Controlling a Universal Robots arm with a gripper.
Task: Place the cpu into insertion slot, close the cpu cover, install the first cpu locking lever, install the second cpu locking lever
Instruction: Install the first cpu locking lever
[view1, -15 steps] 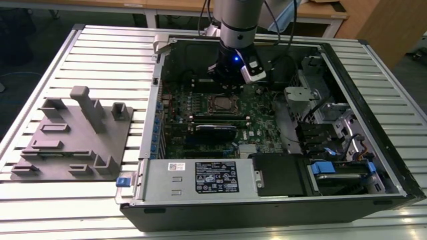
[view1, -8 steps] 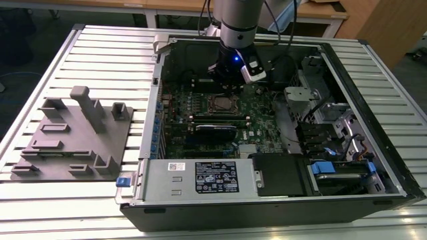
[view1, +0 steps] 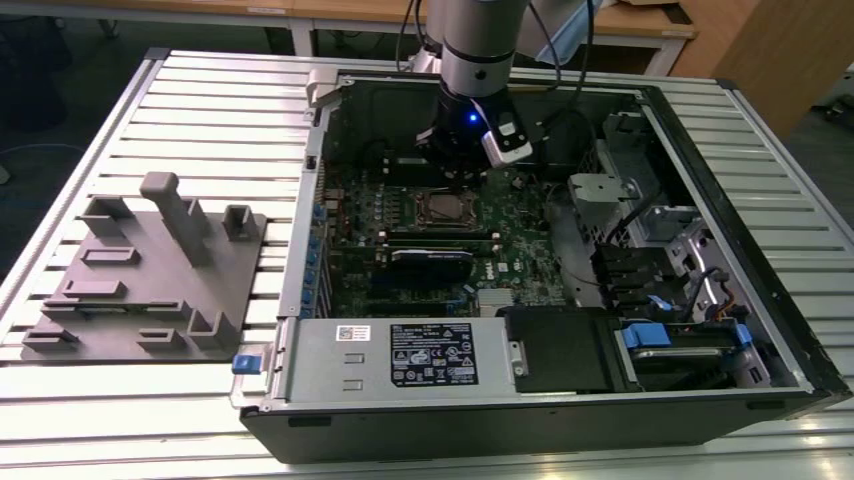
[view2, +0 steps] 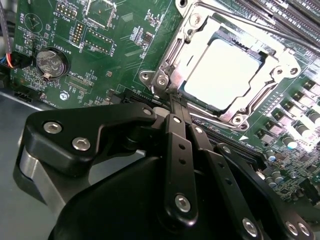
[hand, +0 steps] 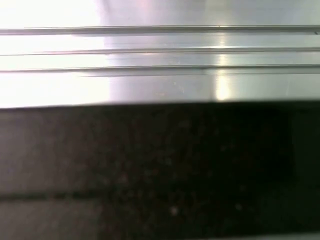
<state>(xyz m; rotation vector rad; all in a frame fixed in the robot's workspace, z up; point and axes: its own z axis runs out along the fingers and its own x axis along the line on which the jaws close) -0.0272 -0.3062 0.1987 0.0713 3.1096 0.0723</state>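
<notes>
cpu (view2: 227, 72) seated in insertion slot (view1: 447, 208), pale silver top, glare-lit | cpu cover (view2: 280, 65) frame down around it | pincer (view2: 174, 102) fingers together, tips at cover corner | coin cell (view2: 51, 62) well apart on green board (view2: 115, 45)

The arm (view1: 474, 45) hangs almost straight down, its wrist (view1: 470, 120) vertical above the jaws. In the second wrist view the jaws are pressed together: the two black fingers (view2: 180, 150) run side by side and meet at their tips, with the linkage bars splayed behind them.
</notes>
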